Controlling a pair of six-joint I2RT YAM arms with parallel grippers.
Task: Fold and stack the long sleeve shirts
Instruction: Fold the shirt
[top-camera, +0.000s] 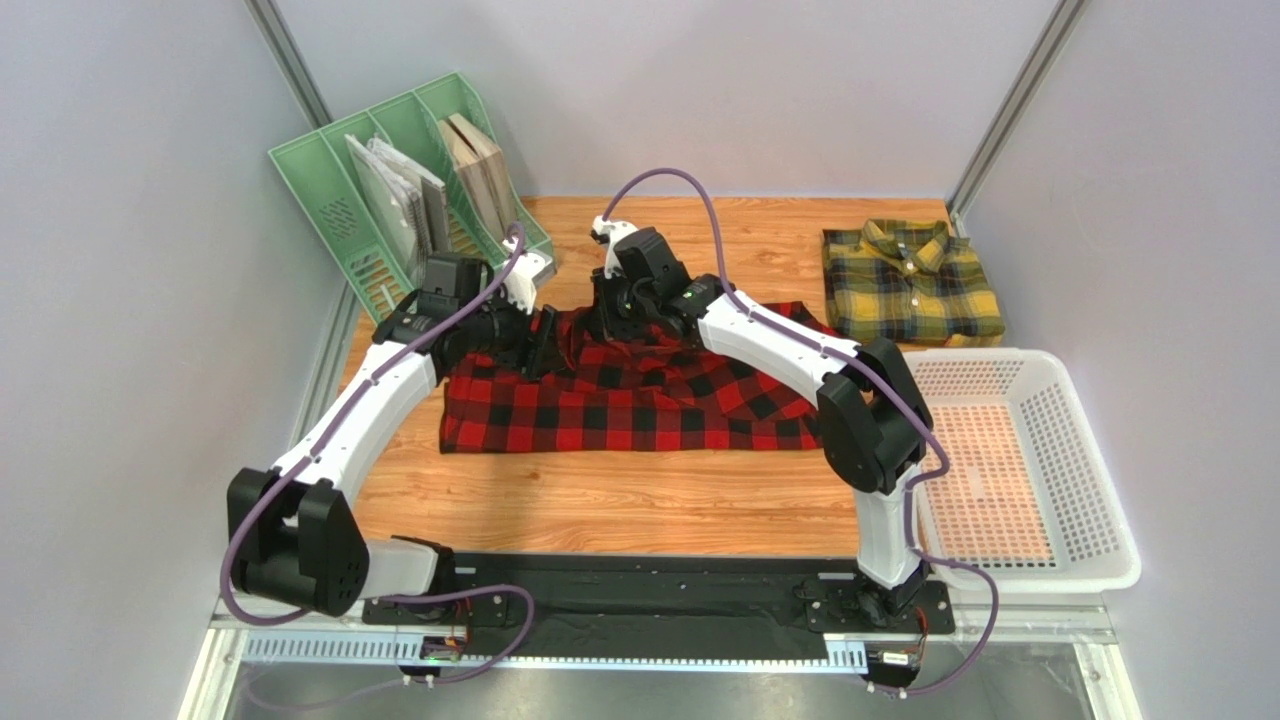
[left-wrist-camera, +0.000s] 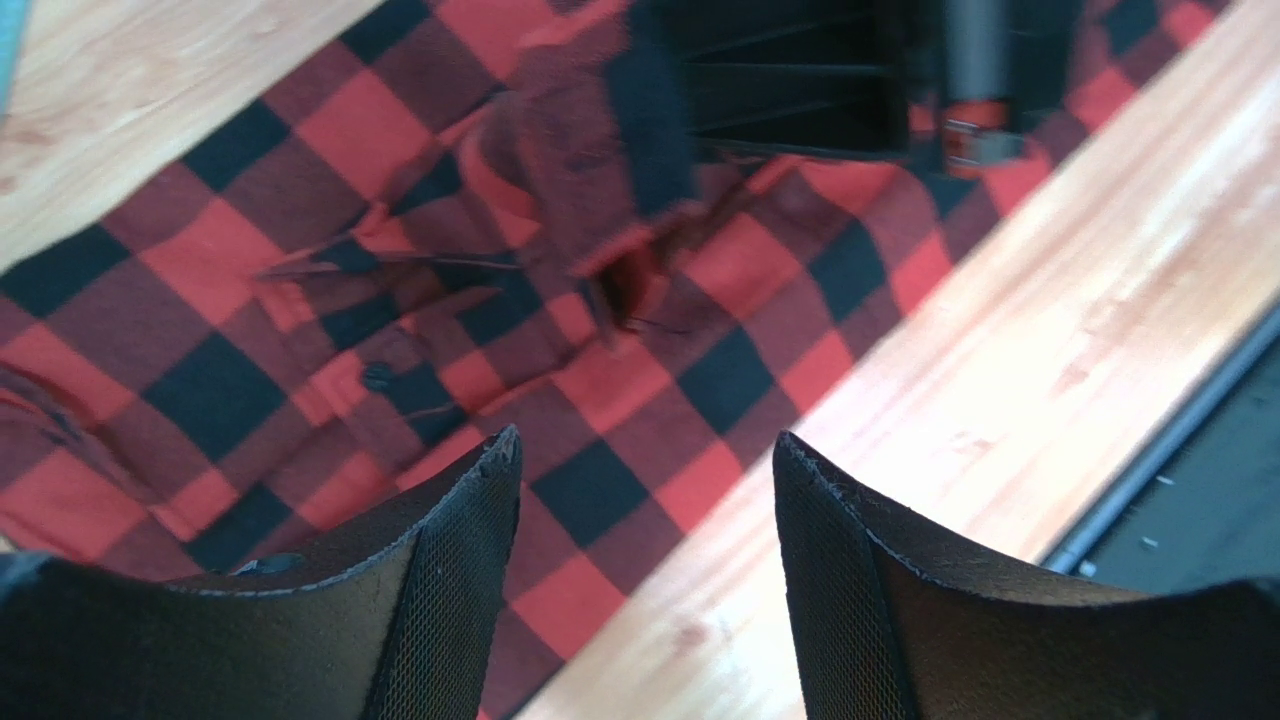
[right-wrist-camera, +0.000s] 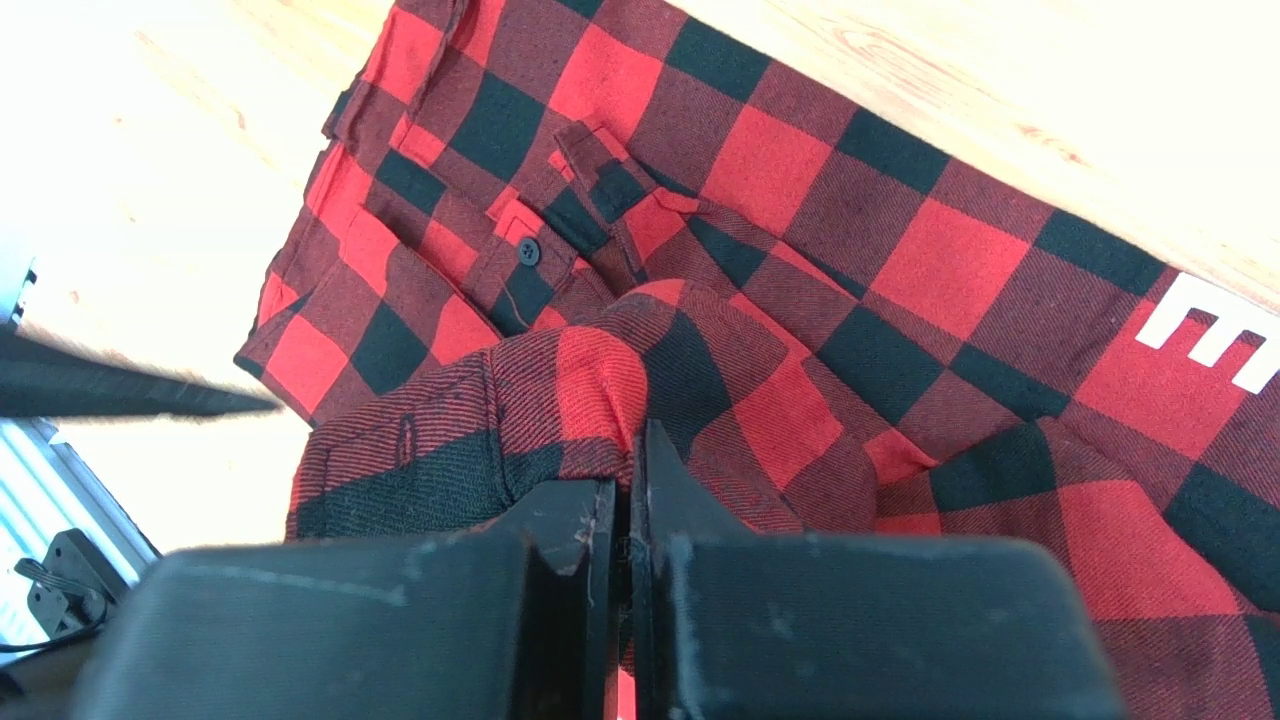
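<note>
My right gripper (right-wrist-camera: 628, 468) was closed on a bunched fold of the red shirt (right-wrist-camera: 902, 255). My left gripper (left-wrist-camera: 646, 450) hung open above it, empty. The red shirt lay mid table (top-camera: 631, 503), the yellow shirt (top-camera: 909, 282) folded at far right. I judged the red was being folded; next, carry this fold across.

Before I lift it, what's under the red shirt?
Wooden table shows round the red shirt; whatever lies directly beneath is hidden by cloth. The right gripper is shut on a raised fold; the left gripper hangs open above it.
</note>
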